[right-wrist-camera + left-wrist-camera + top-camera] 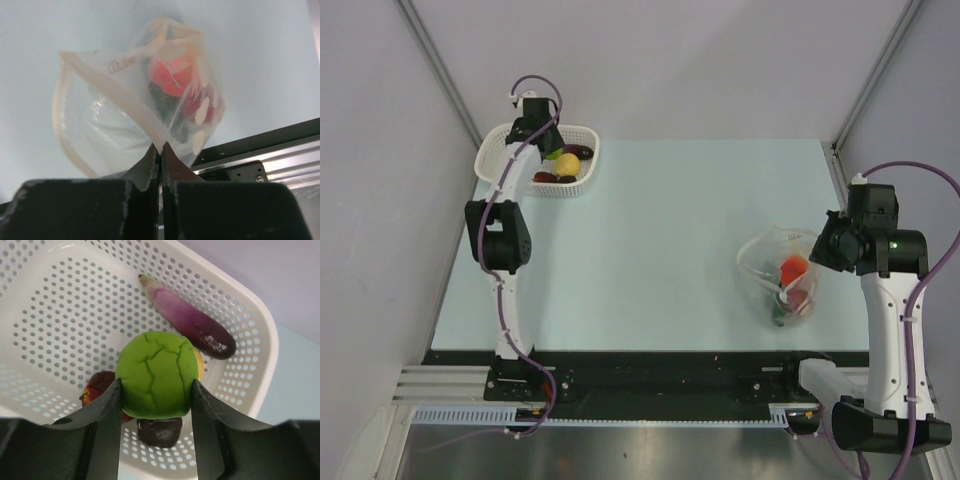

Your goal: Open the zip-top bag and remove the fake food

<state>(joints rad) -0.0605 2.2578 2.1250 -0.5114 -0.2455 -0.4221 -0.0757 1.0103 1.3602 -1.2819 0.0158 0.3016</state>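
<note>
Gripping the lime-green toy (157,374), the left jaws hold it over the white basket (240,315), which contains a purple eggplant (190,322). The right jaws are closed on the zip-top bag (100,115) rim at the counter's (650,240) right side; red food (172,75) sits inside.

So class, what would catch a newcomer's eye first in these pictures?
The left claw grips a lime green toy over the white basket at the far left corner of the table. Near the right edge, the right claw pinches the rim of the open zip-top bag, red and orange toys inside.
</note>
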